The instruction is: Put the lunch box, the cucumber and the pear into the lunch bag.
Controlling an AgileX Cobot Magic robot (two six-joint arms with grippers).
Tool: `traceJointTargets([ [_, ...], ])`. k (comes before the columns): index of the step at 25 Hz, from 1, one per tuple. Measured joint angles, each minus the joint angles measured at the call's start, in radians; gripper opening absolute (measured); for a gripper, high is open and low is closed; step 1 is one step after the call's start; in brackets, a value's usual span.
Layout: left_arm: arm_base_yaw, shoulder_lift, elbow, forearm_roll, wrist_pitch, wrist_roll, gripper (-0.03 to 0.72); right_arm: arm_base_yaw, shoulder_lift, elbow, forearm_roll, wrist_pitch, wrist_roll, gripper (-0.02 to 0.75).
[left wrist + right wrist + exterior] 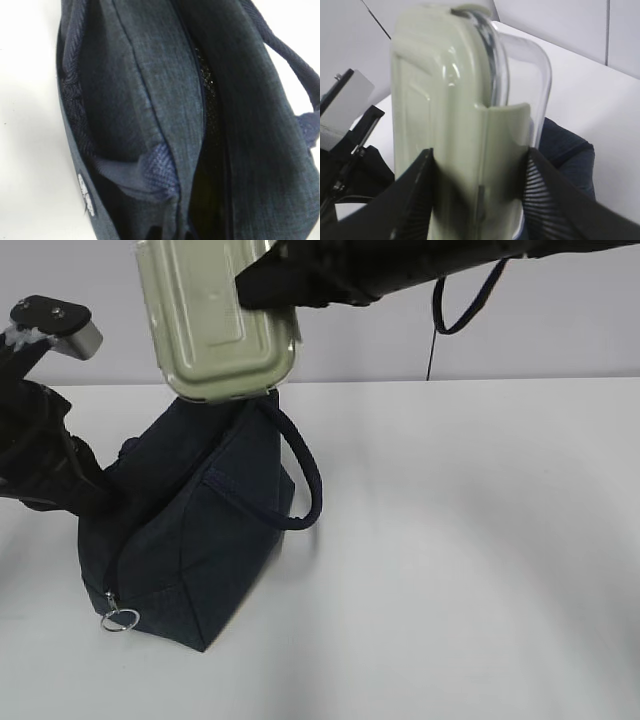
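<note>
The right gripper [477, 195], its ribbed black fingers [555, 200] half spread, clamps the lunch box [220, 320] by lid and base, holding it tilted just above the lunch bag [190, 540]. The left gripper is closed on the edge of the bag's dark navy fabric. The box's sage lid is ridged, its base clear. The bag stands on the white table [470, 540]; its inside is dark.

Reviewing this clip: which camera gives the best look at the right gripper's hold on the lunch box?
The right wrist view: both fingers of the right gripper press the sides of the lunch box. The exterior view shows the lunch box above the lunch bag, its grip hidden by the arm. The left wrist view shows only the bag.
</note>
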Motion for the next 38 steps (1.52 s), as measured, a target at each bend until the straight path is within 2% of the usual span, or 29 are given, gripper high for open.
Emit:
traceJointTargets([
  [8,0.000,0.000,0.000,-0.004,-0.001,-0.001,0.001,0.054,0.086,-0.002,-0.082,-0.064,-0.035,0.361],
  [14,0.000,0.000,0.000,-0.005,-0.007,-0.001,0.001,0.073,0.110,-0.002,-0.358,-0.021,0.054,0.360],
  [20,0.000,0.000,0.000,-0.016,-0.013,-0.003,0.001,0.073,0.118,-0.006,-0.523,0.080,0.075,0.360],
  [25,-0.004,0.000,0.000,-0.020,-0.019,-0.005,0.001,0.082,0.168,-0.016,-0.561,0.109,0.077,0.360],
  [31,-0.004,0.000,0.000,-0.019,-0.019,-0.006,0.001,0.133,0.227,-0.033,-0.590,0.092,0.079,0.360],
  [38,-0.004,0.000,0.000,-0.002,-0.011,-0.006,0.001,0.185,0.324,-0.212,-0.636,0.152,0.195,0.361],
])
